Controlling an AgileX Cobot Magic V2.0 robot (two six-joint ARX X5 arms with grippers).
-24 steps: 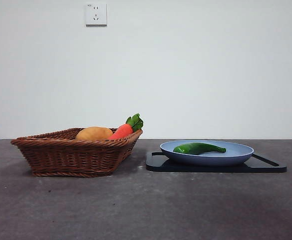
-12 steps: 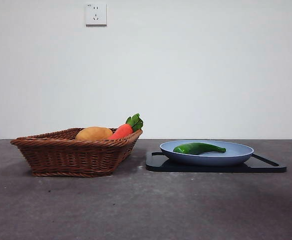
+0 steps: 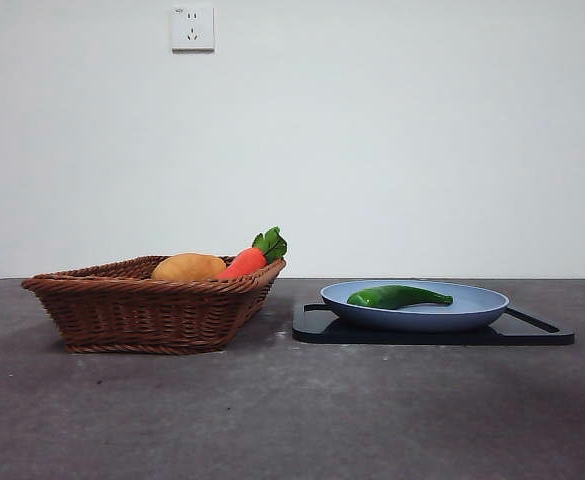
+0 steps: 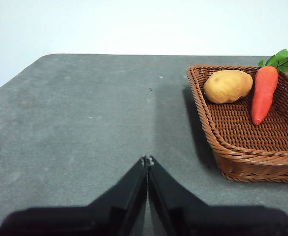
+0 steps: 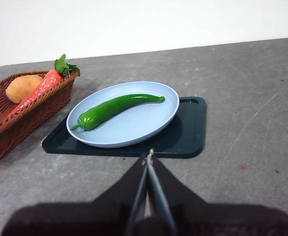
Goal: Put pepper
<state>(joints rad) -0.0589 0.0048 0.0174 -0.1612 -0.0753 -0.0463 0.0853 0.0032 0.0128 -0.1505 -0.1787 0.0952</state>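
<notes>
The glossy dark-green pepper point(image 3: 398, 296) lies on a light-blue plate point(image 3: 472, 310) that rests on a black tray point(image 3: 312, 326). In the right wrist view the pepper point(image 5: 115, 108) lies across the plate point(image 5: 134, 128), with my right gripper point(image 5: 148, 156) shut and empty just short of the tray's near edge. My left gripper point(image 4: 147, 160) is shut and empty over bare table, apart from the wicker basket point(image 4: 222, 147). Neither arm shows in the front view.
The wicker basket point(image 3: 132, 305) stands left of the tray and holds a potato point(image 3: 188, 267) and an orange carrot point(image 3: 247, 260) with green leaves. The grey table point(image 3: 292, 410) runs to a white wall with a socket point(image 3: 192, 28).
</notes>
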